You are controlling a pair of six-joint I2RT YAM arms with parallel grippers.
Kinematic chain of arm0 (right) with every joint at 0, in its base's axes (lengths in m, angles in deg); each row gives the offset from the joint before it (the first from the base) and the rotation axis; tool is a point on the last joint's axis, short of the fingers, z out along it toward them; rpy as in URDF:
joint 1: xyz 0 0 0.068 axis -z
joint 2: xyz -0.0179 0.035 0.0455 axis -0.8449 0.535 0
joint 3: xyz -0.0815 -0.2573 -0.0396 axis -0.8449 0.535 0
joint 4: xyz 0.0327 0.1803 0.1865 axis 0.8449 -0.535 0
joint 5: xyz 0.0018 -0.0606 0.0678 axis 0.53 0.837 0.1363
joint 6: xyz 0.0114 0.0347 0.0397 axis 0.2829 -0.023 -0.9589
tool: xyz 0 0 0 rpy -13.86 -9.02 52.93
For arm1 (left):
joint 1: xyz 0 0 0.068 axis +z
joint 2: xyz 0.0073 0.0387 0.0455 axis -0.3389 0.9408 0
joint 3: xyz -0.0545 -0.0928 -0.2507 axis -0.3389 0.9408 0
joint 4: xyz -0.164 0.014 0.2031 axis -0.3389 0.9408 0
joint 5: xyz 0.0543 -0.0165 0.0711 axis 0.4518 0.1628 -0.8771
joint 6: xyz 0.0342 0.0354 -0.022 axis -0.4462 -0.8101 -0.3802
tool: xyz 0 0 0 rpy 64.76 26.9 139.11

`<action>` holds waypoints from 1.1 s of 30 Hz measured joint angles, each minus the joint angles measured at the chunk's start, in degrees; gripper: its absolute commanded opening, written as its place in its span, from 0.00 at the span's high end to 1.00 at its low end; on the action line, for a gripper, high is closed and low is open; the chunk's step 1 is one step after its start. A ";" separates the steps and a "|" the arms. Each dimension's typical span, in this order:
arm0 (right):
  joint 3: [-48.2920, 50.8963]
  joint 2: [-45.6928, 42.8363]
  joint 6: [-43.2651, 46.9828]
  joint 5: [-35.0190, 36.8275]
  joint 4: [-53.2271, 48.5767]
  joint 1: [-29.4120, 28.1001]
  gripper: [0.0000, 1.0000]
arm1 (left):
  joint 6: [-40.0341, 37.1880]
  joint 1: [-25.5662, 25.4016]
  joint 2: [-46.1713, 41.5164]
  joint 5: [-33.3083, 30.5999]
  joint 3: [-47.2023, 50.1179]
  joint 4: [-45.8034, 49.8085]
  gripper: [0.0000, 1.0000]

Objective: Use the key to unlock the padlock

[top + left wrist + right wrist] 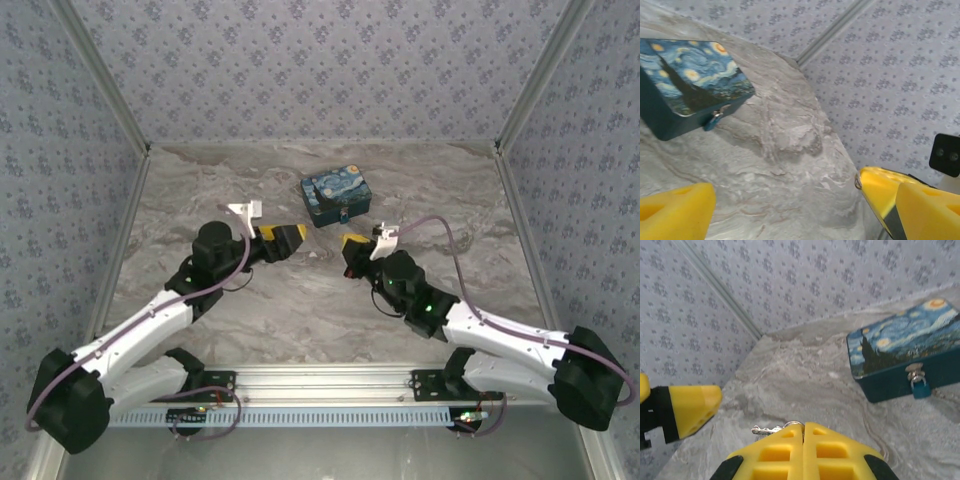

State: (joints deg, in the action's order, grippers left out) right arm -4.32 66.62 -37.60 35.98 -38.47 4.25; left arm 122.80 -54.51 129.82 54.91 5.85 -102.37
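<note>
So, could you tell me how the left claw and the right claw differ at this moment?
The left claw is open; the right claw is shut. The left claw is empty; the right claw pinches the key. Both are yellow.

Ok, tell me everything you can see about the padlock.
The padlock is tiny, with a teal-blue body and a thin silver shackle, metal by the look. It hangs upright from the clasp on the front wall of the painted box, shackle looped through and seemingly shut. Only the clasp visibly touches it.
</note>
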 measured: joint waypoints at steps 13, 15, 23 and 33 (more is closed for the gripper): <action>-0.94 -1.84 21.46 12.31 -2.19 -4.66 1.00 | 29.64 -0.98 6.86 -4.22 -10.75 10.62 0.25; -2.36 -1.01 25.86 12.94 -2.54 -4.92 1.00 | 36.83 -1.01 7.61 -4.42 -12.63 15.04 0.33; -9.75 7.30 41.55 13.31 -2.49 -7.02 1.00 | 58.97 -1.66 12.70 0.42 -16.81 23.78 0.36; -12.63 14.23 49.72 13.35 -2.40 -9.57 1.00 | 72.74 -4.48 14.71 2.51 -16.81 23.17 0.52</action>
State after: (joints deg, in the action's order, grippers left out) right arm -16.95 80.85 12.13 49.34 -40.88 -5.32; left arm 195.54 -58.99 144.53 57.43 -10.96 -79.20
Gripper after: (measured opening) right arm 0.058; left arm 0.518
